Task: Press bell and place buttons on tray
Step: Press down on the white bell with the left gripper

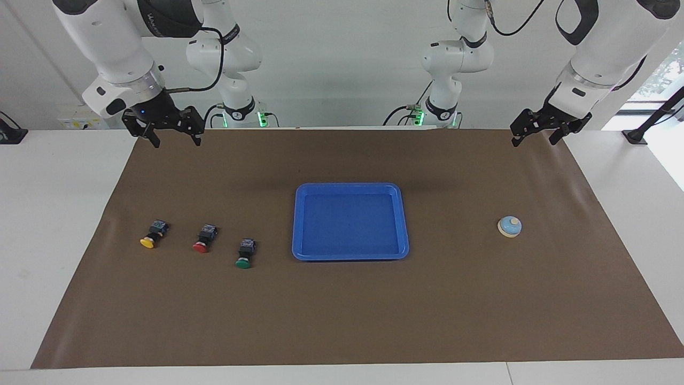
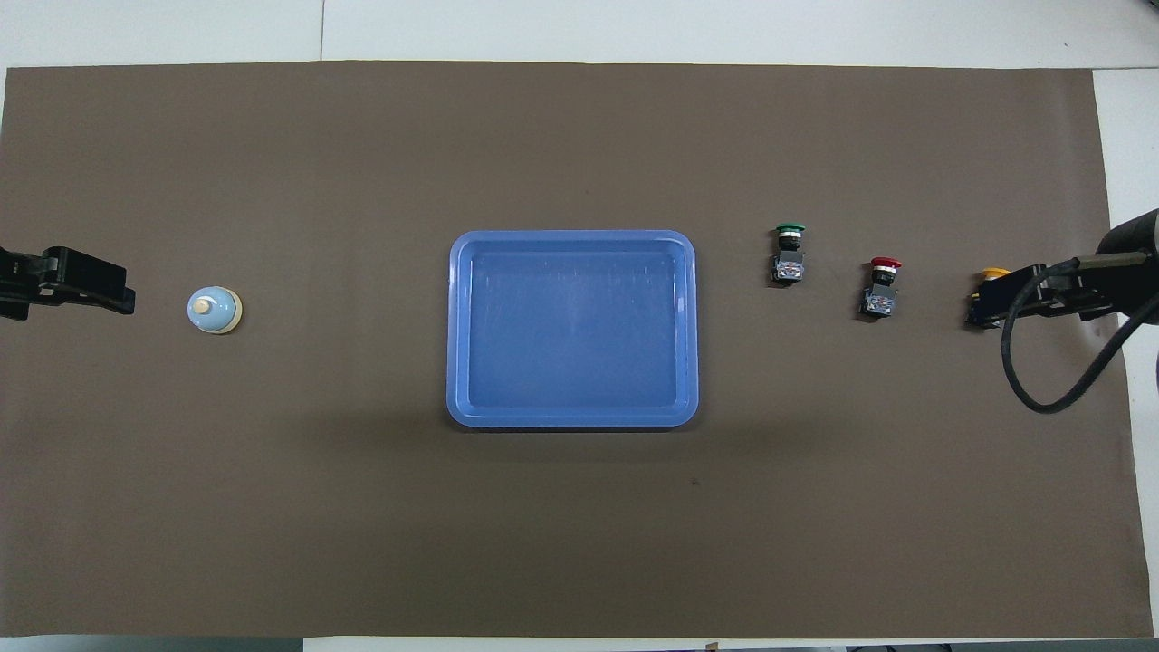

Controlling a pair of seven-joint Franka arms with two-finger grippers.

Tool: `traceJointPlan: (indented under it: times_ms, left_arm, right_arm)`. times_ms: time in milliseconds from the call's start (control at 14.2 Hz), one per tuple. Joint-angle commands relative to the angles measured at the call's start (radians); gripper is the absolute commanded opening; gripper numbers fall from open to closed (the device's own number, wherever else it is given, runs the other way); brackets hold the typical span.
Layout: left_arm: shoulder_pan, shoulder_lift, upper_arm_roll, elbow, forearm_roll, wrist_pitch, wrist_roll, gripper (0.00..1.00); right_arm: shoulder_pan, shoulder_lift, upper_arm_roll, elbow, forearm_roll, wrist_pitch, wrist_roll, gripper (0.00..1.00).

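**On the brown mat: tray, bell, three buttons**

At mid-desk lies the tray (image 1: 350, 254), glossy blue plastic, rectangular with rounded corners and a raised rim. Overhead, the domed bell (image 2: 215, 310) sits at its 9 o'clock, knob up. At 3 o'clock the green button (image 2: 789, 253), red button (image 2: 883, 287) and yellow button (image 2: 989, 288) lie on their sides, long axes toward 12, mushroom caps leading. The left tool (image 1: 538, 135) and right tool (image 1: 170, 135) hang wide, empty, over the mat's (image 1: 342, 321) left and right edges.
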Motion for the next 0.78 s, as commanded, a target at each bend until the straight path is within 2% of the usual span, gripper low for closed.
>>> traceJointPlan:
  times_ms: [0,212,282,424,494,565,636,706]
  left_arm:
    - [-0.013,-0.018,0.007,-0.018,0.005,0.007,-0.005,1.00]
    - [-0.013,-0.017,0.007,-0.018,0.005,0.026,-0.004,1.00]
    - [-0.015,-0.014,0.007,-0.018,0.004,0.080,-0.001,1.00]
    - [-0.015,-0.017,0.007,-0.033,0.004,0.105,-0.014,1.00]
    - [-0.016,-0.017,0.009,-0.036,0.005,0.117,-0.010,0.97]
    - [-0.012,-0.017,0.009,-0.036,0.004,0.120,-0.008,0.62]
    - [-0.004,-0.017,0.007,-0.040,0.004,0.131,-0.008,0.20]
    - [-0.002,-0.018,0.010,-0.049,0.004,0.137,-0.011,0.00]
  right_arm:
    - [-0.013,-0.019,0.006,-0.016,0.008,-0.003,-0.008,1.00]
    - [-0.013,-0.019,0.006,-0.016,0.008,-0.003,-0.008,1.00]
    - [-0.012,-0.019,0.006,-0.016,0.008,-0.002,-0.008,1.00]
    - [-0.013,-0.019,0.006,-0.016,0.008,-0.002,-0.008,1.00]
    - [-0.012,-0.019,0.006,-0.016,0.008,-0.002,-0.008,1.00]
    - [-0.012,-0.019,0.006,-0.016,0.008,-0.003,-0.008,1.00]
    - [-0.013,-0.019,0.006,-0.016,0.008,-0.003,-0.008,1.00]
    - [-0.013,-0.019,0.006,-0.016,0.008,-0.002,-0.008,1.00]
